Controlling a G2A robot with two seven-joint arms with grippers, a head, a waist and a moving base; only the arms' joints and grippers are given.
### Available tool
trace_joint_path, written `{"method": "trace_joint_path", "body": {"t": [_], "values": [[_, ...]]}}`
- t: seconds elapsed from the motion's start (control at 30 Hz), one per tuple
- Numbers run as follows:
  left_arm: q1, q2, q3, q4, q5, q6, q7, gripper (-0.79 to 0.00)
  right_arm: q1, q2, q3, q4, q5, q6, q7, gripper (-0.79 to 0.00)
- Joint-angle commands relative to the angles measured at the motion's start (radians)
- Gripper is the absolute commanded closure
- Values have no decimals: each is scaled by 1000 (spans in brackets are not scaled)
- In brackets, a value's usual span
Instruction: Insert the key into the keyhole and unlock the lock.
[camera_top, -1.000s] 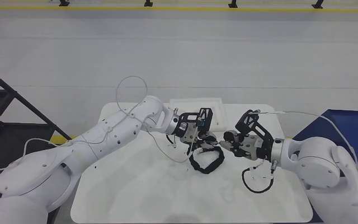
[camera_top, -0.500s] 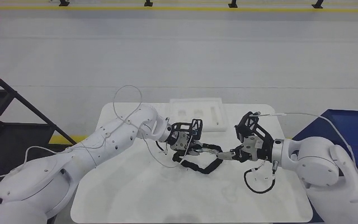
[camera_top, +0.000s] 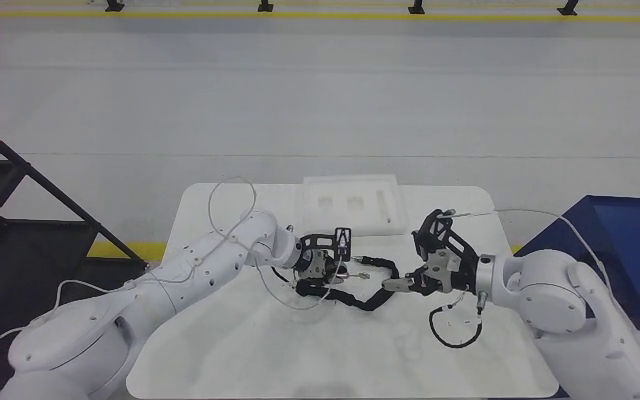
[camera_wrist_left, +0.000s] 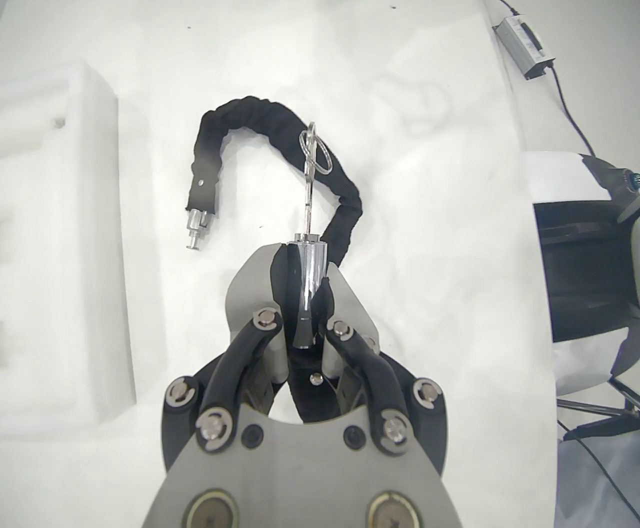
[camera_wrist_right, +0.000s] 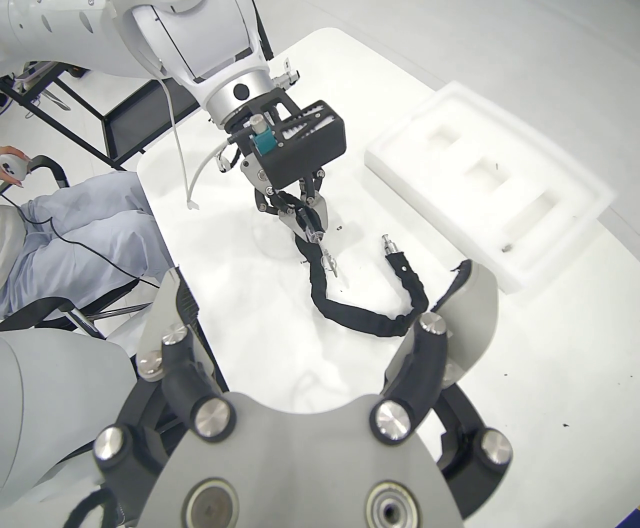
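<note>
A lock made of a chain in a black fabric sleeve (camera_top: 362, 299) lies stretched across the white table (camera_top: 250, 340). My left gripper (camera_wrist_left: 302, 270) is shut on its chrome lock barrel (camera_wrist_left: 311, 280). The key (camera_wrist_left: 308, 190) sticks out of the barrel's end, with a key ring (camera_wrist_left: 316, 150) hanging on it. The chain's other end carries a metal pin (camera_wrist_left: 195, 235), which lies free on the table beside the barrel. My right gripper (camera_wrist_right: 320, 300) stands open well above the chain's bend (camera_wrist_right: 380, 322), with nothing between its fingers. The left gripper (camera_wrist_right: 312, 225) shows beyond it.
A white foam tray (camera_top: 350, 205) with recesses sits at the table's far edge, just behind the lock. A blue bin (camera_top: 600, 230) stands off the table's right side. A small grey adapter (camera_wrist_left: 522, 47) with its cord lies beyond the table edge.
The left gripper has drawn left and down toward the table with the lock barrel. The chain's closed loop has opened out, and its pin end now lies free.
</note>
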Motion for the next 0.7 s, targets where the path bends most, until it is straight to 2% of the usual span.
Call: {"method": "trace_joint_path", "body": {"t": [0.0, 0.27, 0.53, 0.67], "values": [[13, -3, -9, 12, 22, 12, 24, -785, -6, 0, 0, 8, -4, -10, -9, -785], [25, 2, -79, 35, 104, 49, 158, -785, -13, 2, 0, 39, -16, -56, -43, -785], [26, 55, -234, 34, 155, 43, 390, -785, 32, -11, -44, 167, -26, -228, -195, -785], [24, 76, -301, 38, 175, -3, 468, -785, 101, -25, -84, 257, -49, -318, -294, -785]]}}
